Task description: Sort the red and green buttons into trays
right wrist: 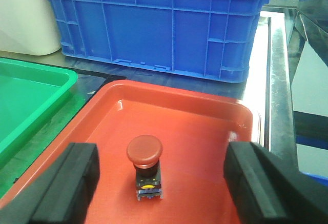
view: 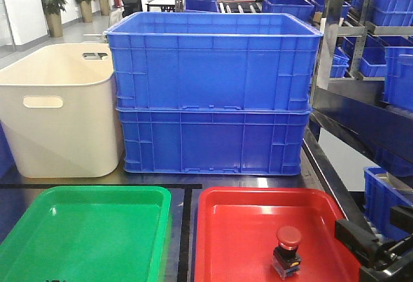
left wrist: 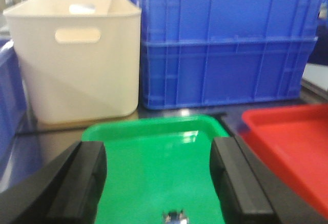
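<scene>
A red button (right wrist: 144, 155) with a mushroom cap on a dark body stands upright in the red tray (right wrist: 205, 116), also seen in the front view as the red button (view: 288, 248) in the red tray (view: 239, 224). My right gripper (right wrist: 164, 180) hangs open short of it, off to its right, its fingers (right wrist: 69, 183) wide and not touching it. The left gripper (left wrist: 159, 180) is open over the green tray (left wrist: 154, 167), holding nothing. A small blurred metallic thing (left wrist: 175, 217) shows at that view's bottom edge. The green tray (view: 90, 230) looks bare in the front view.
Two stacked blue crates (view: 213, 95) stand right behind the trays, with a cream tub (view: 61, 108) to their left. Shelving with more blue crates (view: 381, 56) runs along the right, past the table's metal edge (right wrist: 279, 80). Part of my right arm (view: 371, 243) shows at the lower right.
</scene>
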You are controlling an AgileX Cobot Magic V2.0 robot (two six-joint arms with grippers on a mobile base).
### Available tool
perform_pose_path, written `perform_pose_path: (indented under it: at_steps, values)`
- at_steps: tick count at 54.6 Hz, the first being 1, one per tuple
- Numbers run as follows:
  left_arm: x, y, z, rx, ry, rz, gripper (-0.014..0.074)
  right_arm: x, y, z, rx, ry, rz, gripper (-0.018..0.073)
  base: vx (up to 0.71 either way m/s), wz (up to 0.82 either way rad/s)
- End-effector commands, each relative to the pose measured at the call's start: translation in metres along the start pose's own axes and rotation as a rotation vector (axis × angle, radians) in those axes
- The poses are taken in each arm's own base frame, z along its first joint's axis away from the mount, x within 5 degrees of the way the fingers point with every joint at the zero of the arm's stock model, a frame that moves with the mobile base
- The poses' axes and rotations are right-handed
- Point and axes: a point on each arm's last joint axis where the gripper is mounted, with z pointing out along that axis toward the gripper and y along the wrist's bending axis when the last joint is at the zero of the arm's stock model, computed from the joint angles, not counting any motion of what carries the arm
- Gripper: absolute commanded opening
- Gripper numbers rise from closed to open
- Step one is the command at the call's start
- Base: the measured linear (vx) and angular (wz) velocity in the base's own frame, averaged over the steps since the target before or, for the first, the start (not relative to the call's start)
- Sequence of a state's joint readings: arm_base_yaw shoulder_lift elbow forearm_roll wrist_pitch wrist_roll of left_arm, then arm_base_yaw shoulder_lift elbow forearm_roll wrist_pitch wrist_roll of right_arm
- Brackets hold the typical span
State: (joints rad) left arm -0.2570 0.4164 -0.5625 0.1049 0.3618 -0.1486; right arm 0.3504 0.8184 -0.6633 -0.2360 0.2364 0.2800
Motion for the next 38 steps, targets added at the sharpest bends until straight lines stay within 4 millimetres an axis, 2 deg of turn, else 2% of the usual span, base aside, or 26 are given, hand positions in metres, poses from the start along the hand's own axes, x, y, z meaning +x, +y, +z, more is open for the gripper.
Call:
perform_pose_path:
  at_steps: [1,23,30,38]
  values:
    - [-0.012,-0.001,-0.005,0.011,-0.046,-0.013,0.0538,-0.017,0.002,-0.005,-0.017,-0.109,-0.016,0.0549,0.0,0.0]
    - [-0.005,-0.001,-0.004,0.007,-0.017,-0.011,0.0538,-0.016,0.001,-0.005,-0.016,-0.103,-0.015,0.0549,0.0,0.0]
    - [0.017,0.002,-0.005,-0.007,-0.122,-0.016,0.0521,-0.016,0.001,-0.005,-0.015,-0.101,-0.015,0.0549,0.0,0.0]
    - [0.065,0.007,-0.009,-0.038,-0.237,-0.057,0.0446,-0.016,0.001,-0.005,-0.015,-0.1,-0.015,0.0549,0.0,0.0]
